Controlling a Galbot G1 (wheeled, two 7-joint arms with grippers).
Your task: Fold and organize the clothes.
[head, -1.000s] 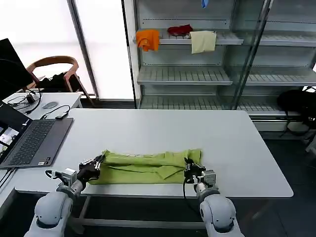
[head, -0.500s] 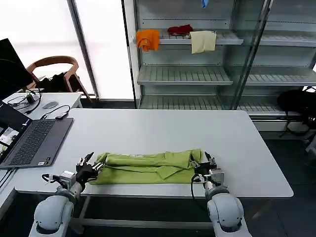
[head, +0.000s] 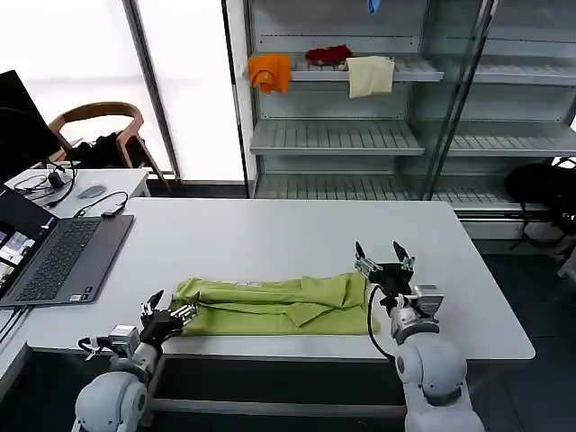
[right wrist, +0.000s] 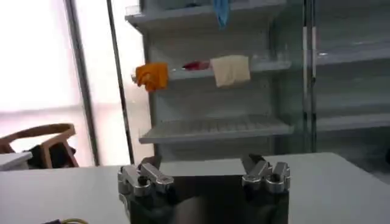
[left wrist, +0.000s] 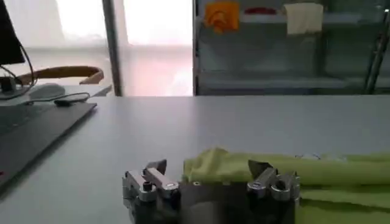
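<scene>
Lime-green T-shirt [head: 274,304] lies as a folded band near the table [head: 270,238] front edge. Left gripper [head: 165,315] and right gripper [head: 384,264], both released, should regrasp its ends evenly.

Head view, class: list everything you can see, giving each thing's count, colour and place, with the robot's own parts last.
T-shirt: one, lime green, folded into a long strip at the table's near edge.
Table: one, white, centre.
Laptop: one, dark grey, open, on the table's left end.
Cloths: three, orange, red, cream, on an upper shelf.
Shelving: one unit, grey, behind the table.
Chair: one, wooden, far left.
Left gripper: one, open, beside the shirt's left end.
Right gripper: one, open, raised at the shirt's right end.
</scene>
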